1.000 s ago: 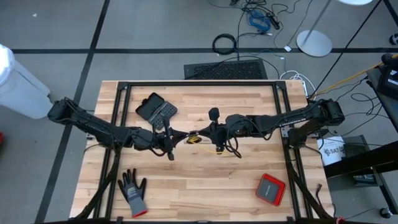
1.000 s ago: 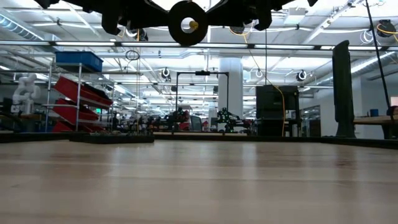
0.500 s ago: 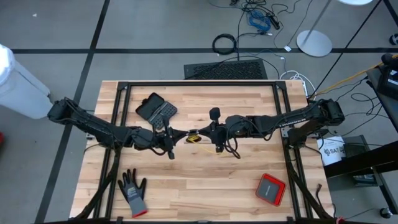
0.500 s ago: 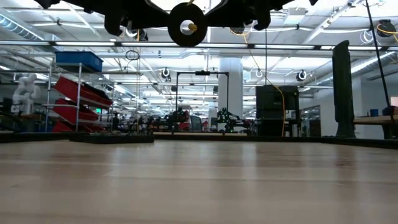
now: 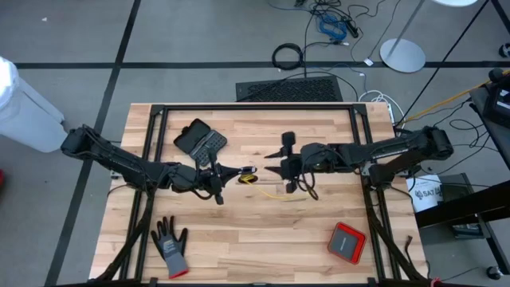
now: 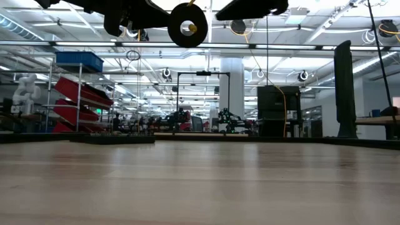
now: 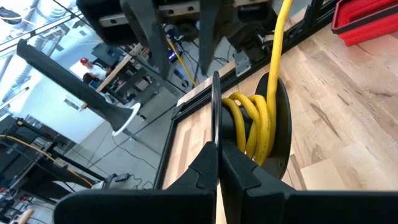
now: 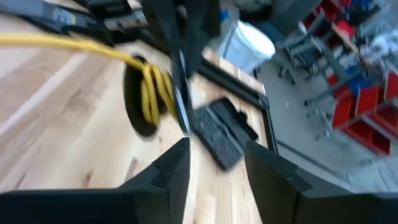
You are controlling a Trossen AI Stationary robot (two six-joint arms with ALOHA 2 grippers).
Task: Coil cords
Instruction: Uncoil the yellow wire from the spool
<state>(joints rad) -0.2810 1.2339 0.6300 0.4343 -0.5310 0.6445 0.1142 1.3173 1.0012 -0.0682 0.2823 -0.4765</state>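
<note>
A thin yellow cord (image 7: 258, 121) is wound on a small black round spool (image 5: 249, 174) that hangs in the air above the table's middle. My left gripper (image 5: 232, 174) comes in from the left and is shut on the spool. My right gripper (image 5: 271, 169) stands open a short way to the spool's right, with nothing between its fingers (image 8: 177, 165). A loose length of the cord (image 8: 56, 42) runs off the spool past the right gripper. In the low view the spool (image 6: 187, 25) shows as a black disc high above the tabletop. My left gripper pinches the thin rim of the spool's nearer black flange (image 7: 215, 124) between its two fingers. The fingers come about level from the table's left. The spool is lifted clear of the table, standing on edge, with the yellow windings beside the fingers.
A black keypad-like device (image 5: 199, 139) lies far left of the spool, a grey glove (image 5: 170, 247) near the front left, a red box (image 5: 347, 241) near the front right. Black frame rails (image 5: 151, 159) run along the table's sides.
My right gripper has opened, let go of the spool, and drawn back toward the table's right edge while rising a little. The spool stays where it was, in my still left gripper.
</note>
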